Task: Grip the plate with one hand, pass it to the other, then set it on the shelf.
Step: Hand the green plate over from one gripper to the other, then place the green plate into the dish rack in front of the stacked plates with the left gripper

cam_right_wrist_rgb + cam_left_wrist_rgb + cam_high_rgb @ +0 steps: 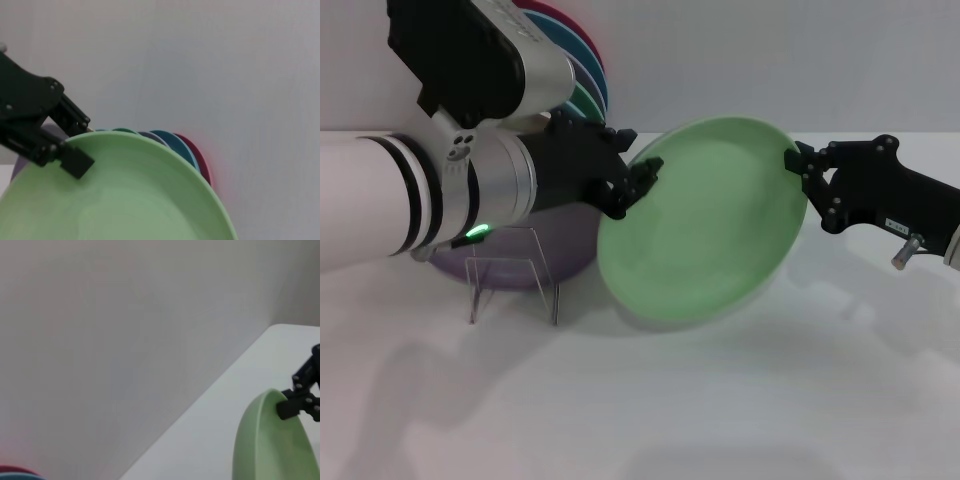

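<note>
head view: the plate (pixel 705 225) hangs tilted above the table (pixel 720 400), mid-handover. the left hand (pixel 638 180) and the right hand (pixel 798 160) each pinch opposite rims, so neither drops it.

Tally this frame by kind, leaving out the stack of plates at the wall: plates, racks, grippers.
Plates: 2, the mint-green plate and the lilac plate
Racks: 1, the clear rack
Grippers: 2, the left gripper and the right gripper
Total: 5
</note>
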